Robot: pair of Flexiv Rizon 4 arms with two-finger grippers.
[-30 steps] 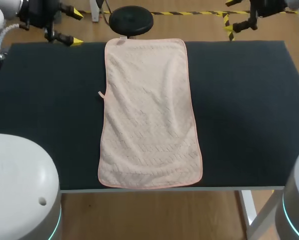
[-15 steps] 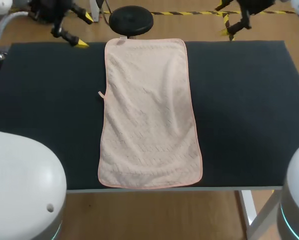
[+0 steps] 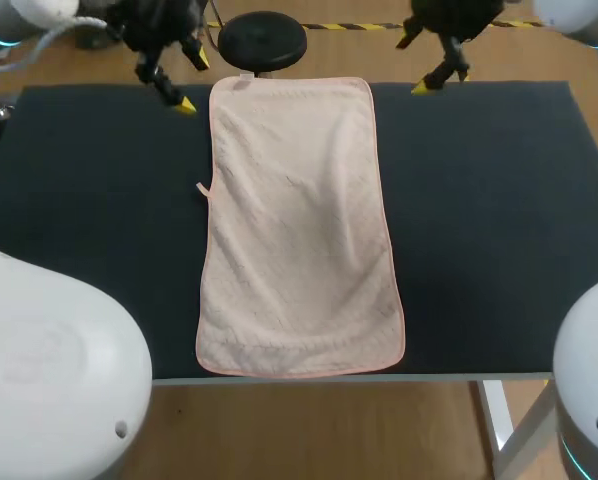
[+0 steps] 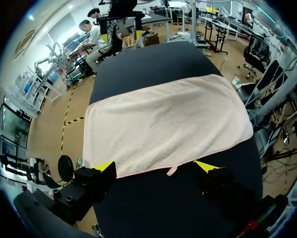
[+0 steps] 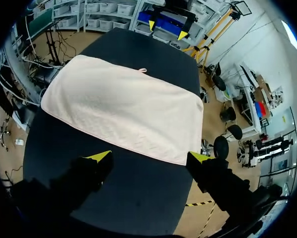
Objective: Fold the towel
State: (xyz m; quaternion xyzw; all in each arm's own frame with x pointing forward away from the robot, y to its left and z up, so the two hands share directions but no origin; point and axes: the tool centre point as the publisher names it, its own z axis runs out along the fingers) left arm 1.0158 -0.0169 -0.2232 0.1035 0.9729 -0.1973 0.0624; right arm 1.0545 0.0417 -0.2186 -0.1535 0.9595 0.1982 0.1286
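Observation:
A pale pink towel (image 3: 299,230) lies flat and lengthwise down the middle of the black table (image 3: 499,200), with a small loop tab on its left edge. My left gripper (image 3: 192,83) hovers open just outside the towel's far left corner. Near the far right corner my right gripper (image 3: 416,65) is also open. In the left wrist view the towel (image 4: 163,124) spreads out ahead of the open gripper (image 4: 156,167), whose yellow tips straddle the tab side. The right wrist view has the towel (image 5: 123,106) ahead of its open gripper (image 5: 148,156). Neither gripper holds anything.
The towel's near edge lies close to the table's front edge (image 3: 299,378). Bare black tabletop (image 3: 99,200) stretches on both sides of the towel. My left arm's gripper (image 5: 166,22) shows across the table in the right wrist view.
Both grippers have moved inward from the far outer corners toward the towel's far corners. They stayed open. The towel has not moved.

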